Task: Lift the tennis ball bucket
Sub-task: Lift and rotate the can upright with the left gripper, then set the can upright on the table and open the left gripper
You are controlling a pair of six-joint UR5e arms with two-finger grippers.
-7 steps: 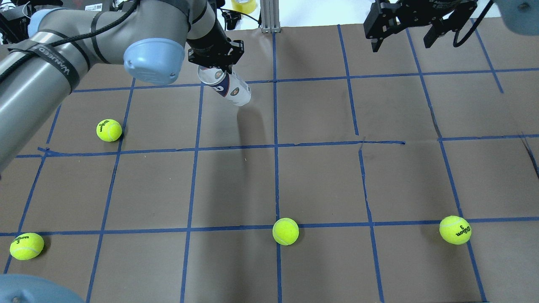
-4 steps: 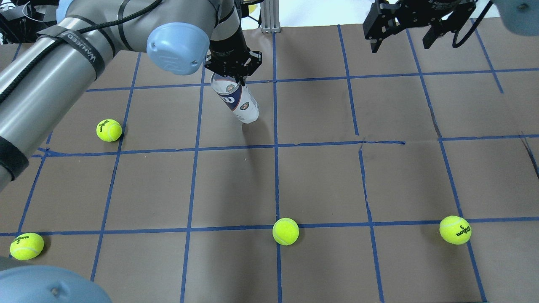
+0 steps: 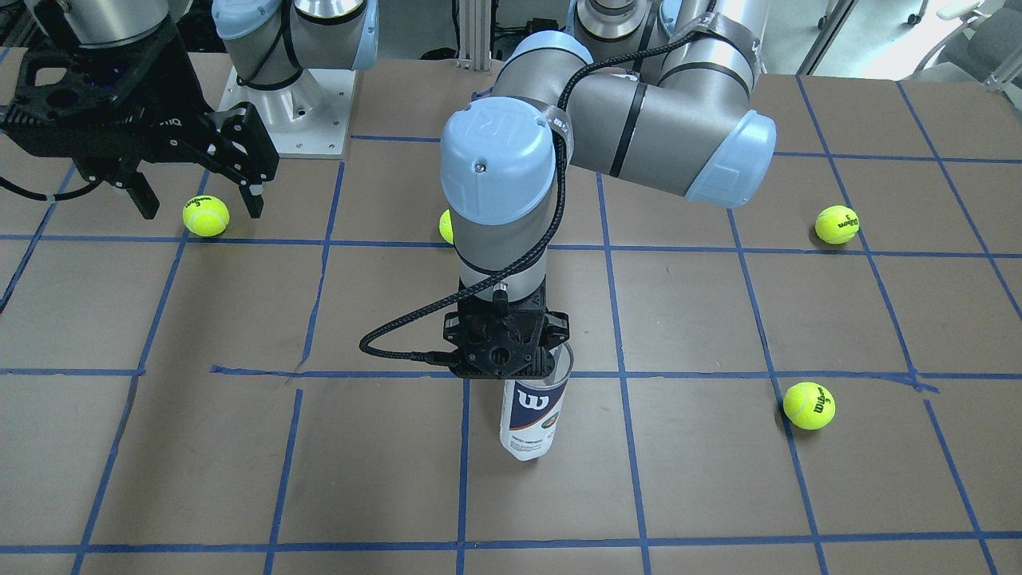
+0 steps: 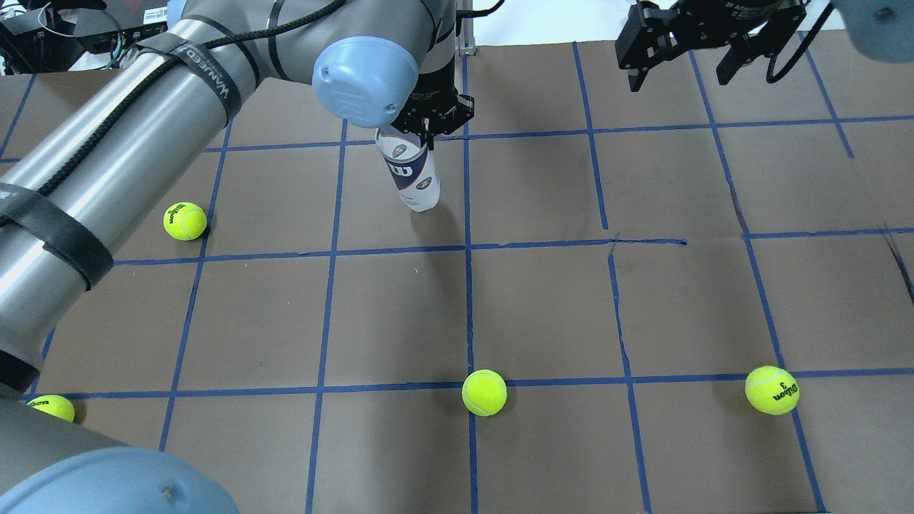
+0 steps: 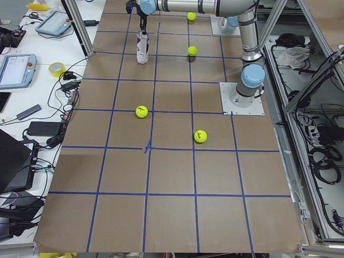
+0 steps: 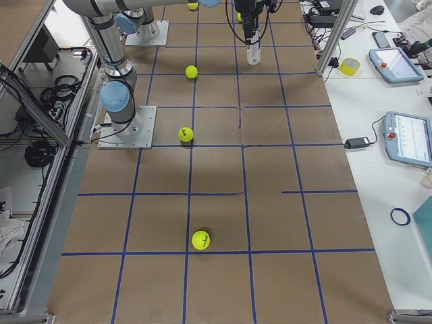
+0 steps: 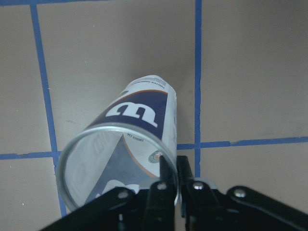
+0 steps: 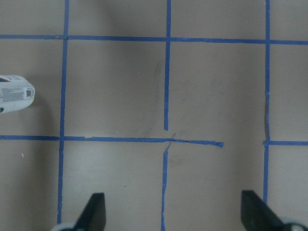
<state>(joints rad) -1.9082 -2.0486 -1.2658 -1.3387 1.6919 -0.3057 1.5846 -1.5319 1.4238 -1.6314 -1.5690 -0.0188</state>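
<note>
The tennis ball bucket (image 4: 414, 177) is a clear tube with a white and navy "W" label. It hangs nearly upright, open end up, in the far middle of the table. It also shows in the front view (image 3: 533, 415) and the left wrist view (image 7: 139, 126). My left gripper (image 4: 427, 133) is shut on the tube's rim, one finger inside and one outside (image 7: 174, 167). The tube's base is at or just above the paper; I cannot tell which. My right gripper (image 4: 678, 71) hangs open and empty at the far right (image 8: 175, 214).
Several yellow-green tennis balls lie on the brown paper with its blue tape grid: one at the left (image 4: 185, 220), one near the middle front (image 4: 484, 392), one at the front right (image 4: 772, 390), and one half hidden at the front left (image 4: 50, 407).
My left arm has swung to the right in the overhead view. The tube has turned from a slight tilt to nearly upright, still held by its rim. The right arm has not moved.
</note>
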